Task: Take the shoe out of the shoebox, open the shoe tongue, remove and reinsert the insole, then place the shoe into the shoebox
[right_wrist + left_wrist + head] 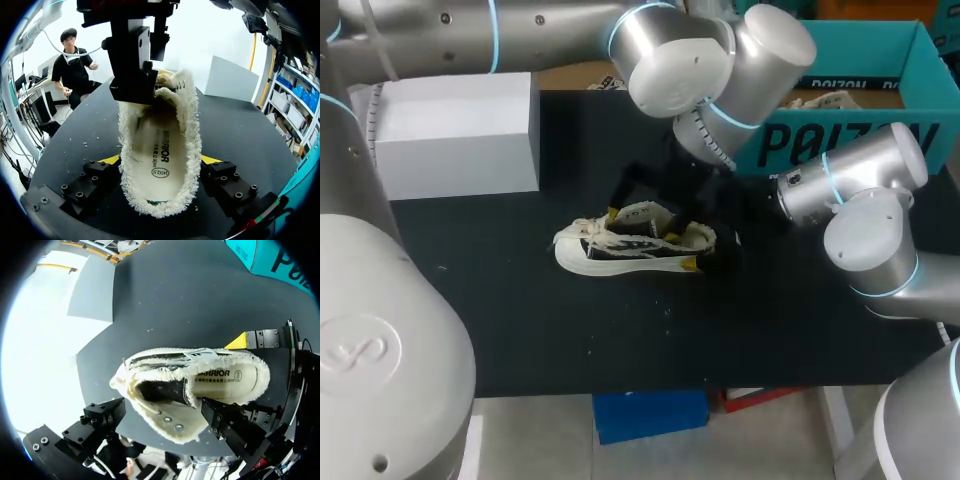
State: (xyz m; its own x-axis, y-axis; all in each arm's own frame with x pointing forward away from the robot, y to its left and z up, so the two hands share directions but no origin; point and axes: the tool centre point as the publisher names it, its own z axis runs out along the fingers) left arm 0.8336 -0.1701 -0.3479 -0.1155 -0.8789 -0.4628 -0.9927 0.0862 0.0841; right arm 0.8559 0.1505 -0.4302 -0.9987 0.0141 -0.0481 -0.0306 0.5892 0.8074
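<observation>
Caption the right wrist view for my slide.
Right gripper holds the heel of a white fleece-lined shoe on the black table; left gripper over its laced end.

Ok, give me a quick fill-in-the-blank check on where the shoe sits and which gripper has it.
1. The shoe lies on the black table, outside the teal ___.
2. The gripper clamping its heel belongs to my ___ arm.
3. The shoe's toe points toward my ___ side.

Missing words: box; right; left.
</observation>
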